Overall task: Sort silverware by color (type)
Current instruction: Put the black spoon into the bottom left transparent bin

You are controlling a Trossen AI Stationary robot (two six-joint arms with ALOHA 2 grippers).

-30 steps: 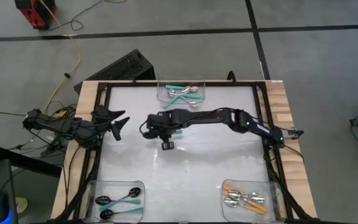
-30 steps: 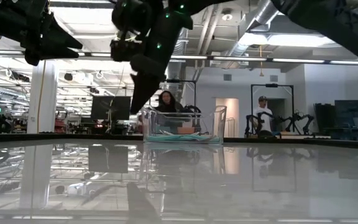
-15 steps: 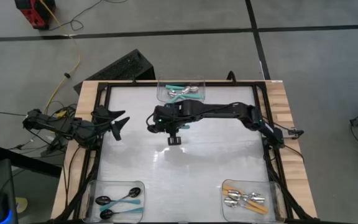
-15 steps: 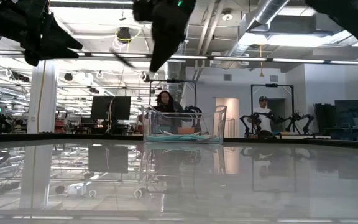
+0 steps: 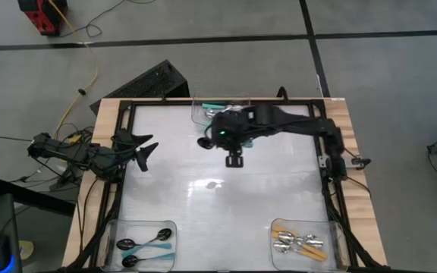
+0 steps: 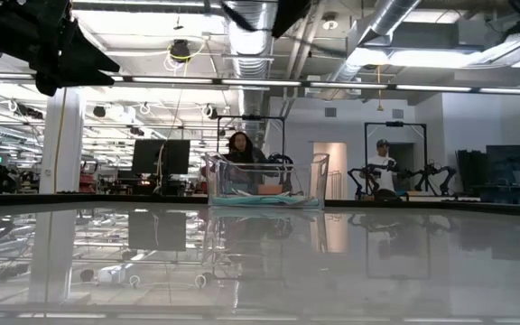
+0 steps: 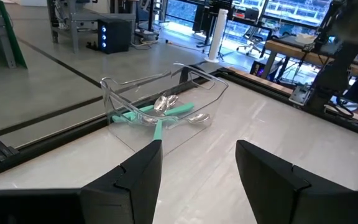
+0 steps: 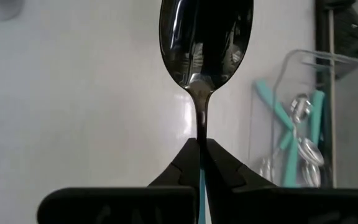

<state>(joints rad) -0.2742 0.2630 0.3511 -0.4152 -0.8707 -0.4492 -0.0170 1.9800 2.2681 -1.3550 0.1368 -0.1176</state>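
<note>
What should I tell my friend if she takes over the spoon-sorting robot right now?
Right gripper: shut on a black-bowled spoon with a teal handle, raised beside the clear bin at the table's far edge.
Left gripper: open, empty, waiting at the left edge.
That far bin holds silver-bowled spoons with teal handles.
Near-left bin: black-bowled, teal-handled spoons.
Near-right bin: silver spoons with orange handles.
Done: no loose spoons show on the table.
Left: drop the held spoon into the near-left bin.
</note>
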